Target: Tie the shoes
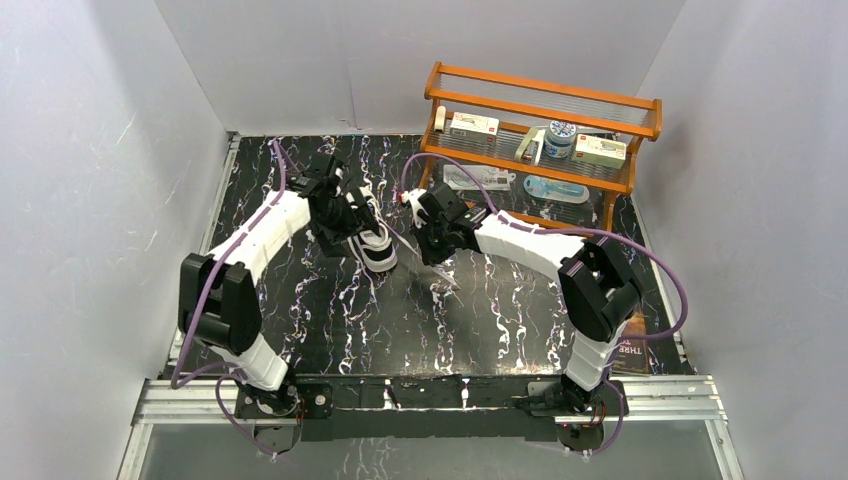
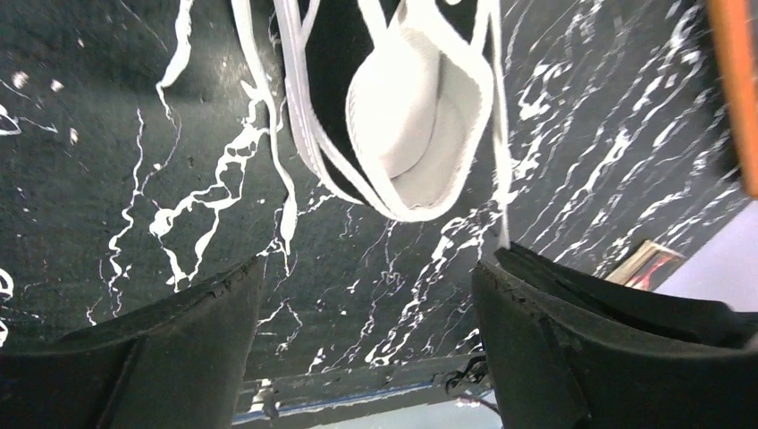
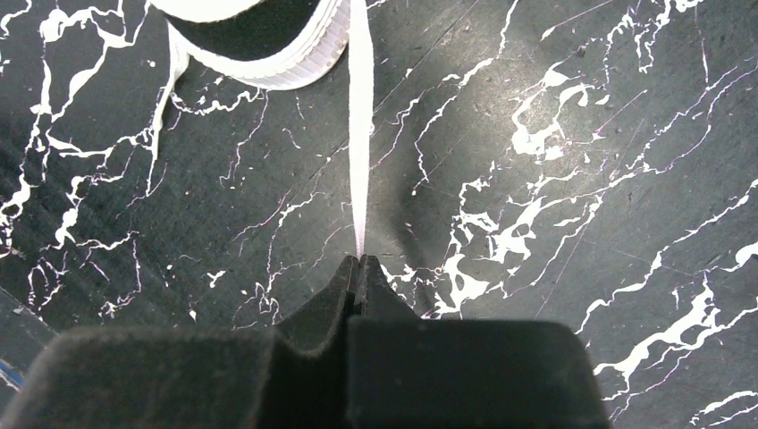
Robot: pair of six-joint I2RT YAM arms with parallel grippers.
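The sneaker (image 1: 376,243) stands on the black, white-veined table (image 1: 470,320), left of centre, between the two grippers. The left gripper (image 2: 371,268) is released: its two fingers (image 2: 179,331) stand wide apart with bare table between them, positioned just behind the heel opening, where the white lining is visible. A loose lace (image 2: 268,134) lies in curves on the table beside the sneaker. Another strand runs down past the heel to the tip of the other finger; contact there cannot be confirmed. The right gripper (image 3: 360,261) is clenched, jaws pressed together on the end of one flat white lace (image 3: 359,134). This lace runs in a straight, taut line from the fingertips to the sneaker's lacing. An orange wooden rack (image 1: 545,125) stands at the far right of the table. It holds white boxes (image 1: 473,125) and a blue-lidded jar (image 1: 560,138); the printing on these is too small to read. A printed card (image 1: 630,350) at the table's right edge carries pale lettering that is not legible.
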